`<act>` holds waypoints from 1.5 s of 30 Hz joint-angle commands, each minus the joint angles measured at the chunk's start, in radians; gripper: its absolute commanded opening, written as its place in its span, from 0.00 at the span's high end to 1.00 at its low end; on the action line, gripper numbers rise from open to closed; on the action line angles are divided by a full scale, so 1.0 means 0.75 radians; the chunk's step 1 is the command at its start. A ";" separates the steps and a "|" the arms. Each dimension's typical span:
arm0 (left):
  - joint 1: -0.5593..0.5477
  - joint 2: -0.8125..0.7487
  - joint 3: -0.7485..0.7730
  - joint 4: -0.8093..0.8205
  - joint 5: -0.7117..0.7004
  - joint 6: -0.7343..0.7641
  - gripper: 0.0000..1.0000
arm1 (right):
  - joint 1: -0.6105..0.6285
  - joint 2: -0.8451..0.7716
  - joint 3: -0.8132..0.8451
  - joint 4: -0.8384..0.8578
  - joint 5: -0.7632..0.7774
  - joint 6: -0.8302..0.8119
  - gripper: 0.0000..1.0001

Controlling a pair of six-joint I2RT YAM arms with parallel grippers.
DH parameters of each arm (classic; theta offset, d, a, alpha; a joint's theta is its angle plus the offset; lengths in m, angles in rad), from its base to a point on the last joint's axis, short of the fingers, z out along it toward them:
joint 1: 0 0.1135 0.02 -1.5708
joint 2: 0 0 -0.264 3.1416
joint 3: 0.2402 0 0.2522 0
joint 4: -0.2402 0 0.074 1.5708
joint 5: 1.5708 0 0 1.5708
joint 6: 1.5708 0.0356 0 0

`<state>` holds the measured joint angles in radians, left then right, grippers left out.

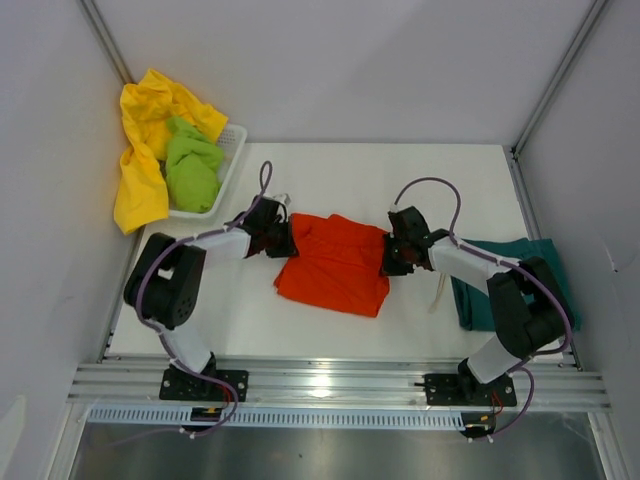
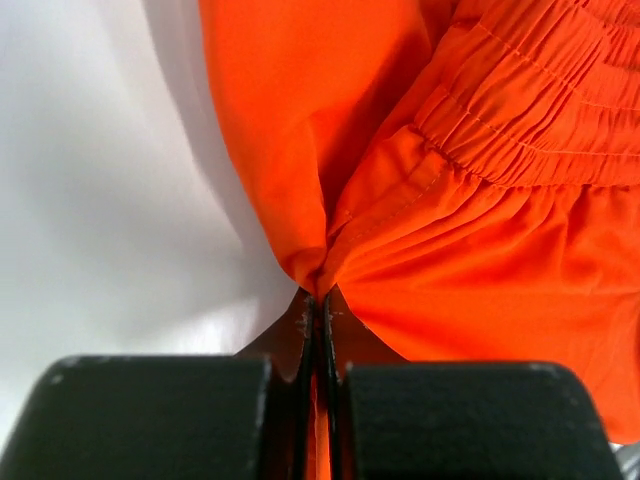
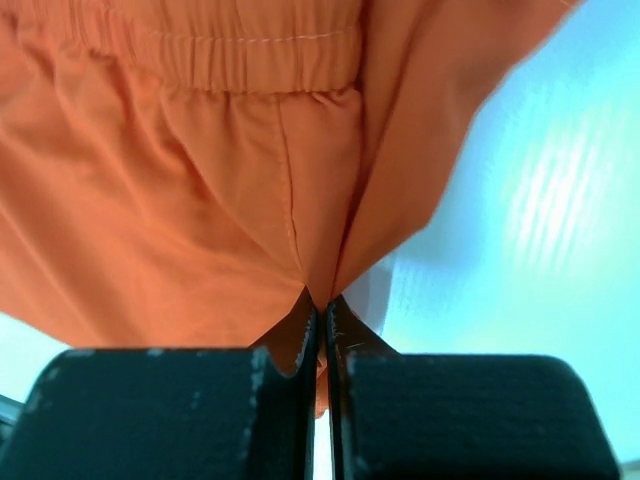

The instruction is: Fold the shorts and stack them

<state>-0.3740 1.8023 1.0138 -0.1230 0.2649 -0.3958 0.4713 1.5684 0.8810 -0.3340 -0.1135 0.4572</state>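
Fingers (image 2: 300, 335) pinched shut on cloth, both sides.

Top view: left gripper (image 1: 283, 240) and right gripper (image 1: 392, 256) clamp opposite edges of the orange-red shorts (image 1: 335, 265) mid table (image 1: 250, 325), probably to spread them for folding. Teal shorts (image 1: 510, 285) lie at the right.

Left wrist: bunched edge nipped beside the waistband (image 2: 520, 130).

Right wrist: same, below the elastic.

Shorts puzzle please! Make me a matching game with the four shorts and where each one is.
1 orange shorts
2 teal shorts
3 green shorts
4 yellow shorts

A in the white basket
B draped over the basket's left side
C pinched by left pincer and right pincer
D at the table's right side

Pairs: 1-C, 2-D, 3-A, 4-B
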 commanded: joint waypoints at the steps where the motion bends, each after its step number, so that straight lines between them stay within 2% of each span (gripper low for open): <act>1: -0.074 -0.220 -0.169 0.076 -0.289 -0.198 1.00 | 0.053 0.058 0.144 -0.139 0.086 -0.123 1.00; 3: -0.170 -0.331 -0.282 0.064 -0.398 -0.253 1.00 | 0.087 0.093 0.214 -0.181 0.118 -0.135 0.96; 4: -0.194 -0.353 -0.318 0.052 -0.465 -0.304 1.00 | 0.089 0.099 0.218 -0.170 0.100 -0.137 0.91; 5: -0.225 -0.376 -0.349 0.050 -0.476 -0.325 1.00 | 0.077 0.099 0.206 -0.128 0.052 -0.133 0.79; 8: -0.227 -0.413 -0.396 0.088 -0.468 -0.360 0.79 | 0.034 0.077 0.163 -0.018 -0.059 -0.109 0.62; 9: -0.227 -0.411 -0.395 0.074 -0.472 -0.352 0.56 | 0.022 0.065 0.131 0.005 -0.082 -0.100 0.57; 10: -0.227 -0.415 -0.388 0.062 -0.474 -0.350 0.46 | 0.014 0.058 0.118 0.024 -0.102 -0.096 0.49; 11: -0.227 -0.427 -0.390 0.052 -0.478 -0.342 0.32 | -0.002 0.058 0.098 0.056 -0.131 -0.096 0.45; 13: -0.227 -0.448 -0.394 0.045 -0.486 -0.344 0.22 | -0.015 0.060 0.091 0.071 -0.139 -0.094 0.36; 15: -0.225 -0.472 -0.397 0.033 -0.503 -0.342 0.14 | -0.027 0.064 0.085 0.087 -0.153 -0.098 0.33; 19: -0.158 -0.521 -0.431 0.053 -0.460 -0.325 0.12 | -0.070 0.056 0.057 0.124 -0.204 -0.098 0.32; 23: -0.080 -0.546 -0.464 0.135 -0.296 -0.286 0.14 | -0.125 0.046 0.004 0.193 -0.294 -0.084 0.32; 27: -0.078 -0.530 -0.458 0.154 -0.241 -0.254 0.14 | -0.187 0.048 -0.056 0.265 -0.386 -0.070 0.32; 33: -0.078 -0.440 -0.466 0.258 -0.157 -0.243 0.17 | -0.197 0.038 -0.064 0.269 -0.383 -0.086 0.31; 35: -0.078 -0.415 -0.468 0.285 -0.136 -0.227 0.21 | -0.197 0.034 -0.058 0.249 -0.354 -0.098 0.31; 41: -0.078 -0.372 -0.470 0.307 -0.120 -0.207 0.34 | -0.203 0.077 -0.042 0.263 -0.389 -0.115 0.45; 43: -0.078 -0.374 -0.470 0.301 -0.120 -0.200 0.36 | -0.203 0.089 -0.040 0.267 -0.387 -0.115 0.53; 45: -0.078 -0.374 -0.472 0.287 -0.126 -0.194 0.37 | -0.203 0.095 -0.037 0.267 -0.385 -0.121 0.54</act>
<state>-0.4316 1.5208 0.6655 0.0547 0.1539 -0.5716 0.3229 1.6287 0.8391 -0.1581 -0.3866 0.3866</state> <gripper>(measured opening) 0.635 0.463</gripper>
